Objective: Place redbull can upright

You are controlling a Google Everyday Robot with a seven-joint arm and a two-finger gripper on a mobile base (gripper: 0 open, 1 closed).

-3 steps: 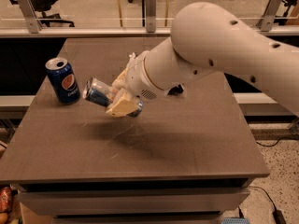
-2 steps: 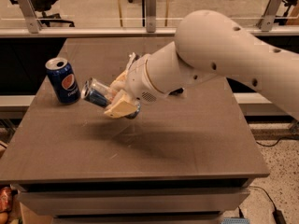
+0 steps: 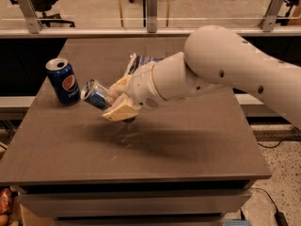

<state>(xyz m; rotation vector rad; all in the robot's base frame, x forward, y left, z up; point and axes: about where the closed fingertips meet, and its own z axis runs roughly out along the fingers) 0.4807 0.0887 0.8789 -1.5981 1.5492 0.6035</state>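
Note:
The redbull can (image 3: 95, 94) is a slim silver and blue can, held tilted nearly on its side, its silver end pointing left. My gripper (image 3: 117, 101) is shut on it, cream fingers (image 3: 121, 111) clamped around its body, and holds it a little above the grey table (image 3: 188, 140) at left of centre. The can's far end is hidden in the gripper.
A dark blue Pepsi can (image 3: 63, 81) stands upright just left of the held can. A crumpled blue and white bag (image 3: 140, 61) lies behind my wrist. My white arm (image 3: 225, 65) reaches in from the right. A railing and office chairs stand beyond the table.
The arm has shifted slightly, and the held can has moved a little down and left; the grip is unchanged.

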